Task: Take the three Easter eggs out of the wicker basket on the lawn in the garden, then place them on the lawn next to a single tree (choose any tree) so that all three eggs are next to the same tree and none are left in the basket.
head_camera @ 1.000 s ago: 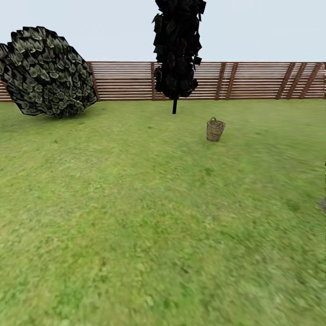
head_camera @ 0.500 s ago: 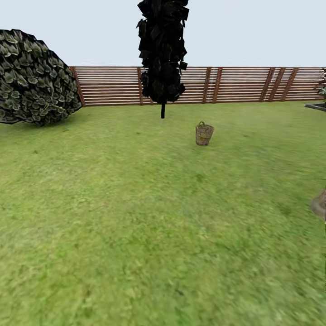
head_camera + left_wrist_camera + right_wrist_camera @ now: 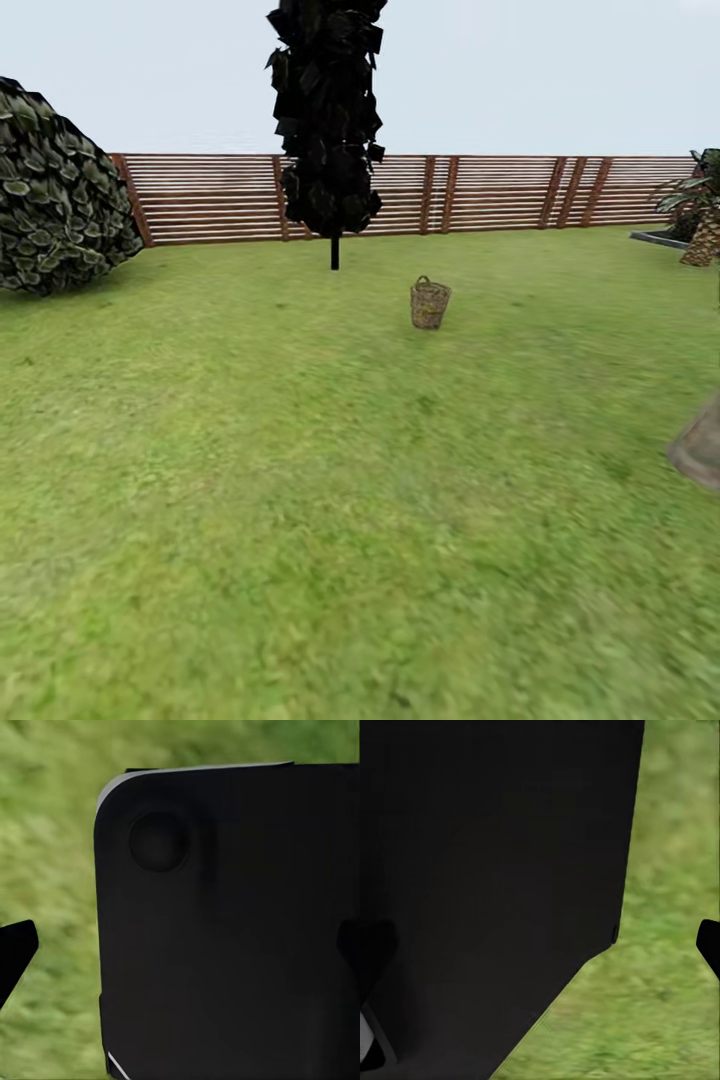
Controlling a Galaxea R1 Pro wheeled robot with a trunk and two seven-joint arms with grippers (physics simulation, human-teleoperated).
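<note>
In the left wrist view, a big flat black part of the robot's body (image 3: 225, 922) sits close to the camera, and one dark fingertip (image 3: 15, 952) pokes in beside it. In the right wrist view, another black body part (image 3: 487, 885) looms close, with a dark fingertip (image 3: 710, 941) at the edge.

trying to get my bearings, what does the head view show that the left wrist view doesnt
Head view alone: the wicker basket standing on the lawn, a dark cypress-like tree behind it, a round bush, the slatted fence and a palm. Left wrist view alone: a large black panel close to the camera. Both: green grass.
</note>
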